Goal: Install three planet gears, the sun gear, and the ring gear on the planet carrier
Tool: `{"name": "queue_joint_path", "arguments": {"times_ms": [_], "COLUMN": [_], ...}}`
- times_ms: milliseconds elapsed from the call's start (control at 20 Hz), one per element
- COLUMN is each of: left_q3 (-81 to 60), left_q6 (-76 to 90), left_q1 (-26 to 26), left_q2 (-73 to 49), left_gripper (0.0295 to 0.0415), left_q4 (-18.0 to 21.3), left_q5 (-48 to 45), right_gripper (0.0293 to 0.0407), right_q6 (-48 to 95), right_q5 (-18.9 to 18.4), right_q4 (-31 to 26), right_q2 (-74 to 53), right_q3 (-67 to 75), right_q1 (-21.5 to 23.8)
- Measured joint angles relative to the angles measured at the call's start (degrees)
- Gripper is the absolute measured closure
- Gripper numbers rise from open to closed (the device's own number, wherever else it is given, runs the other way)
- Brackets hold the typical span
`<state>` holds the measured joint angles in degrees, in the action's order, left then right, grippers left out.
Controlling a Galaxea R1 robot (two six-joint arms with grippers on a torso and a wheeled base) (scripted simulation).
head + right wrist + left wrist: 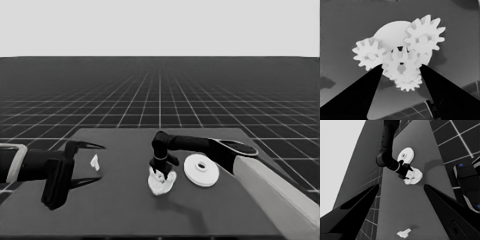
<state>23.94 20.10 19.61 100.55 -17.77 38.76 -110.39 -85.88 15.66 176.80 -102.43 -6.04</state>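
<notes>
My right claw [401,68] sits over smaller round part [391,32] at desk [125,210] middle, fingers clamped on centre gear [401,67]. Three planet gears [423,38] around it, teeth meshing; one half hidden beneath. Larger round part [201,170] lies just beside, toward right arm. Left claw [85,162] parked at left end, fingers apart, thin white piece [94,162] between them, not held.

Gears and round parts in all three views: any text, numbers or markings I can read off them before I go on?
None. The gears under the right gripper, the smaller round part beneath them, the larger round part, the thin white piece and the table are all plain. The blue lights on the dark machinery are not signs.
</notes>
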Motion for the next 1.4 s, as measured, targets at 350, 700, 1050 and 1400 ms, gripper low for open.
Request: {"name": "queue_joint_path", "arguments": {"times_ms": [350, 700, 1050, 1400], "left_q3": [0.0, 0.0, 0.0, 0.0], "left_q6": [0.0, 0.0, 0.0, 0.0], "left_q1": [0.0, 0.0, 0.0, 0.0], "left_q2": [0.0, 0.0, 0.0, 0.0], "left_gripper": [0.0326, 0.0326, 0.0326, 0.0326], "left_q4": [0.0, 0.0, 0.0, 0.0], "left_q5": [0.0, 0.0, 0.0, 0.0], "right_gripper": [0.0392, 0.0392, 0.0392, 0.0392], "right_q6": [-4.2, -8.4, -12.6, -16.8], "right_q5": [0.0, 0.0, 0.0, 0.0], "right_q4": [0.0, 0.0, 0.0, 0.0], "right_q2": [0.0, 0.0, 0.0, 0.0], "right_q3": [0.0, 0.0, 0.0, 0.0], "right_q1": [-0.01, -0.01, 0.0, -0.01]}}
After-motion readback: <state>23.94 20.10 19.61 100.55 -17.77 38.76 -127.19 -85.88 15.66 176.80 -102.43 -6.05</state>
